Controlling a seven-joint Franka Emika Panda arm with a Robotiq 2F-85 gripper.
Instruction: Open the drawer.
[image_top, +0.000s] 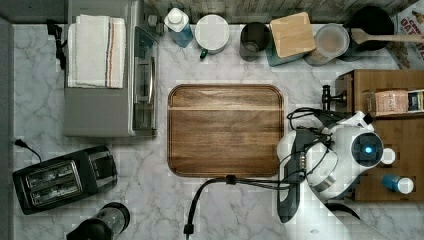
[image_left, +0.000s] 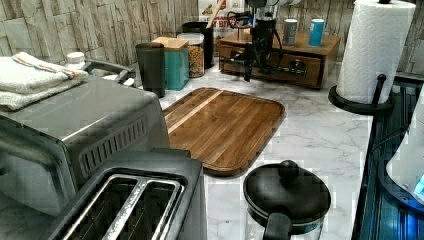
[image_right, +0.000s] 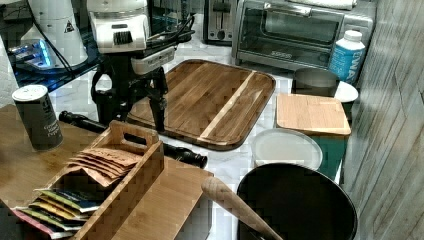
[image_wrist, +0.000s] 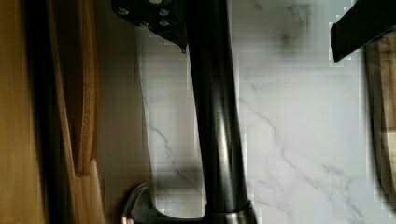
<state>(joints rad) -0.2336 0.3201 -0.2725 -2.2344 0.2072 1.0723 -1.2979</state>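
Observation:
The brown wooden drawer (image_left: 272, 65) is built into a low box unit (image_top: 395, 135) at the top view's right. Its black bar handle (image_right: 180, 152) runs along the front on round posts (image_top: 327, 96). My gripper (image_right: 134, 125) hangs over the bar and is open. In the wrist view the handle (image_wrist: 217, 121) passes between the two fingers (image_wrist: 362, 25), the left one right up beside it and the right one standing wide of it. The left view has the gripper (image_left: 256, 70) right in front of the drawer face. I cannot tell how far out the drawer is.
A wooden cutting board (image_top: 226, 130) lies just off the handle. On the unit stand a tea-bag tray (image_right: 107, 185) and shakers (image_top: 398, 183). Canisters (image_top: 292, 36) and a black pot (image_right: 295, 205) line the wall. A toaster oven (image_top: 107, 75), a toaster (image_top: 62, 177) and a paper towel roll (image_left: 372, 50) stand further off.

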